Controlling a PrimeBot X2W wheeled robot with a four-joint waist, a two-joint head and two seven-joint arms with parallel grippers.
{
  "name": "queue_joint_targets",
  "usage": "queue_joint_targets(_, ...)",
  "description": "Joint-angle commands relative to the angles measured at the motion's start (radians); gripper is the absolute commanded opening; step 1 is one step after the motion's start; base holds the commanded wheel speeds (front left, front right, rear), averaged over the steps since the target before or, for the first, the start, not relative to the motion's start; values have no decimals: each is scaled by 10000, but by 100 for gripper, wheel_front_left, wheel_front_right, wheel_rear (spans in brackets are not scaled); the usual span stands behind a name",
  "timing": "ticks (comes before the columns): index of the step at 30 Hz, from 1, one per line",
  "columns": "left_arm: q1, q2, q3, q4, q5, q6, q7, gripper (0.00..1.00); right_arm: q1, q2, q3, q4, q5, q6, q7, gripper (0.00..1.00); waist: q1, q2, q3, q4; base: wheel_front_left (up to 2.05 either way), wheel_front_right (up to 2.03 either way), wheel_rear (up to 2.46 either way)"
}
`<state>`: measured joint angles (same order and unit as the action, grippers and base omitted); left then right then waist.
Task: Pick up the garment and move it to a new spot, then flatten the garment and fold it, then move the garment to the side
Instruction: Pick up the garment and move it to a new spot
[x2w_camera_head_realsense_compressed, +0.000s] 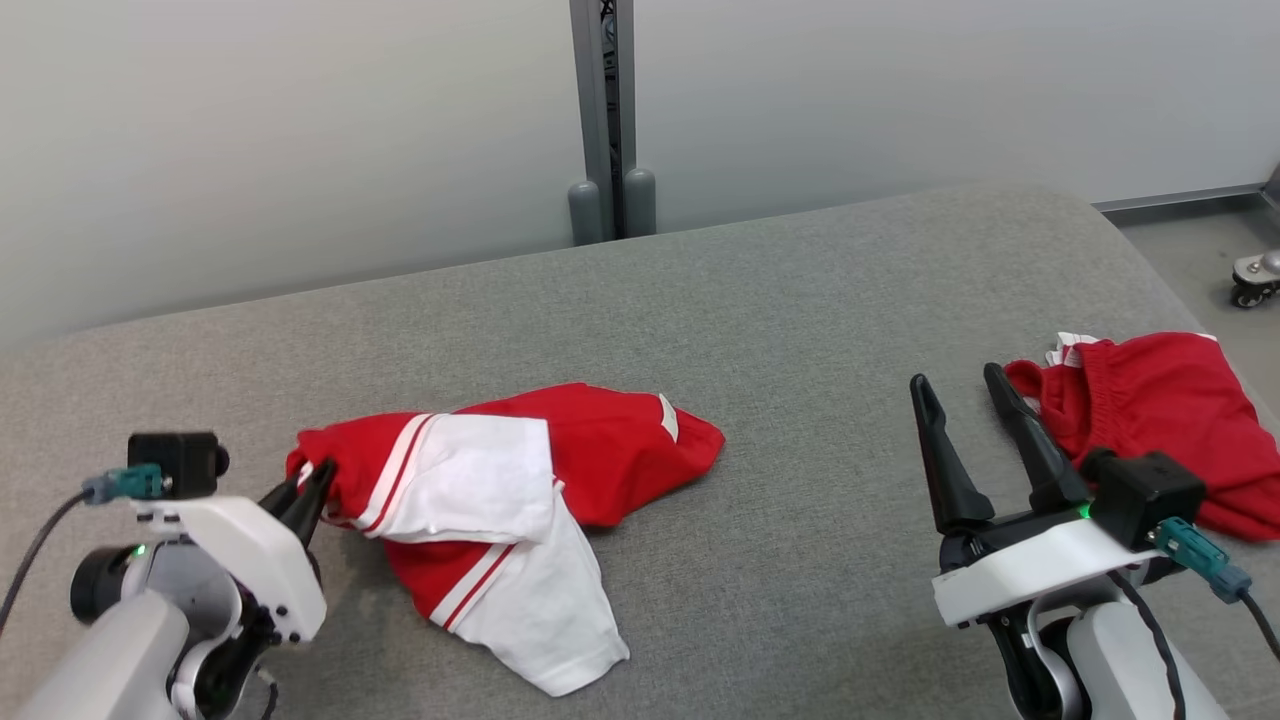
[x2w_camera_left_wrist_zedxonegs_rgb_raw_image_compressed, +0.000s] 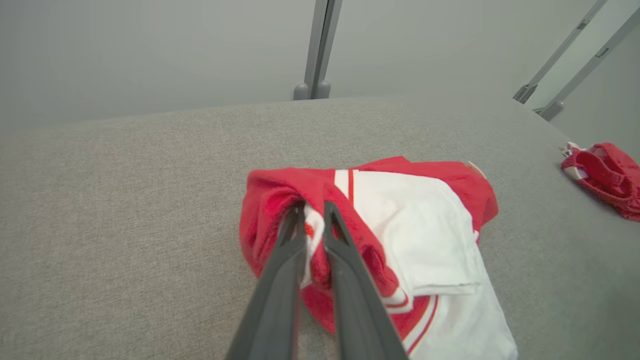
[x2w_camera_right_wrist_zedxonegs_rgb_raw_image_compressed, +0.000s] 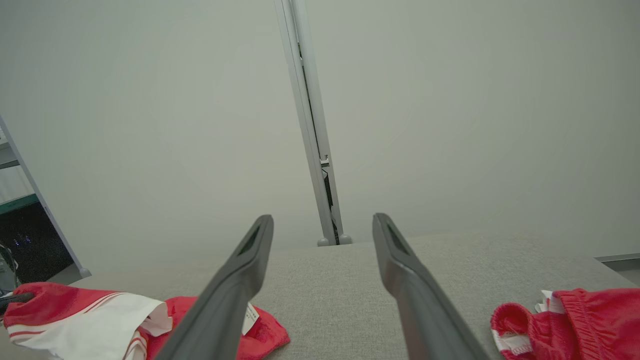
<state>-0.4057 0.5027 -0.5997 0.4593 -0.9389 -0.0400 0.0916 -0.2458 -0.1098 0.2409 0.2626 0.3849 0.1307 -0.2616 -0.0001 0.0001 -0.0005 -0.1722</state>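
Now look: your big gray table (x2w_camera_head_realsense_compressed: 800, 300) holds two things. The red and white shirt (x2w_camera_head_realsense_compressed: 600, 450) lies bunched up on the near left part. Its long way runs left to right across the table, and a white flap points back toward the robot. Red shorts (x2w_camera_head_realsense_compressed: 1170, 420) lie well apart from it, by the right edge. Your left gripper (x2w_camera_head_realsense_compressed: 312, 475) has its fingers pinched tight on the shirt's left end. Your right gripper (x2w_camera_head_realsense_compressed: 955, 377) has its fingers spread wide, holding nothing, near the shorts.

No legible text anywhere; the tag (x2w_camera_right_wrist_zedxonegs_rgb_raw_image_compressed: 253, 317) on the garment (x2w_camera_head_realsense_compressed: 500, 490) is blurred.
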Motion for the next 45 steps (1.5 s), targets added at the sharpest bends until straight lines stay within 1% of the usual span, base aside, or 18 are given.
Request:
queue_joint_targets(1,114,-108,-31,493,63,-124,-244,0,-49,-57,61,15,15,3,-46,100,1,-1,-11,45,0,0,0)
queue_joint_targets(3,138,-275,-118,1205,181,-226,-603,0,-66,-76,107,53,39,3,-47,100,1,-1,-20,82,0,0,0)
queue_joint_targets(4,125,-360,-139,1512,212,-301,-777,16,-69,-86,137,69,44,3,-47,100,1,-1,-22,104,0,0,0)
queue_joint_targets(5,117,-483,-165,1751,216,-363,-932,84,-61,-104,145,85,50,3,-47,100,1,-1,-25,128,0,0,0)
queue_joint_targets(6,98,-603,-169,1951,174,-437,-1095,100,-45,-120,144,89,57,3,-47,100,1,-1,-29,155,0,0,0)
queue_joint_targets(9,-71,-734,-263,2221,338,-616,-1673,100,46,-157,151,102,66,3,-47,100,1,-1,-53,237,0,0,0)
queue_joint_targets(13,-240,-709,-346,1999,618,-720,-2385,100,131,-191,148,87,38,3,-47,100,1,-1,-125,347,0,0,0)
queue_joint_targets(16,-314,-494,-196,1539,774,-514,-2808,100,186,-206,142,28,3,3,-47,100,1,-1,-186,431,0,0,0)
queue_joint_targets(21,150,-124,387,151,946,381,-3310,100,333,-241,63,-170,-64,3,-47,100,1,-1,-214,576,0,0,0)
queue_joint_targets(26,1128,151,1112,-1623,1168,1587,-3506,100,556,-180,-165,-421,-33,3,-47,100,1,-1,-199,702,0,0,0)
queue_joint_targets(30,2264,-97,2025,-3016,1553,2559,-3570,100,741,-82,-456,-582,-87,3,-47,100,1,-1,-176,771,0,0,0)
queue_joint_targets(32,2933,-407,2577,-3613,1873,2900,-3567,100,831,-49,-558,-676,-134,3,-47,100,1,-1,-160,790,0,0,0)
queue_joint_targets(33,2933,-407,2577,-3613,1873,2900,-3567,100,831,-49,-558,-676,-134,3,-47,100,1,-1,-160,790,0,0,0)
queue_joint_targets(35,3552,-778,3108,-4094,2265,3078,-3570,100,931,-13,-662,-752,-166,3,-47,100,1,-1,-144,808,0,0,0)
queue_joint_targets(37,4058,-1314,3671,-4569,2646,3057,-3573,100,1047,33,-734,-797,-214,3,-47,100,1,-1,-132,821,0,0,0)
queue_joint_targets(40,4874,-2016,3921,-4783,3264,2711,-3556,100,1200,77,-737,-749,-299,3,-47,100,1,-1,-110,832,0,0,0)
queue_joint_targets(44,5244,-2654,4116,-4677,3841,2307,-3562,100,1339,129,-739,-711,-351,3,-47,100,1,-1,-128,887,0,0,0)
queue_joint_targets(45,5269,-2798,4164,-4677,3941,2133,-3562,100,1351,146,-745,-709,-366,3,-47,100,1,-1,-131,898,0,0,0)
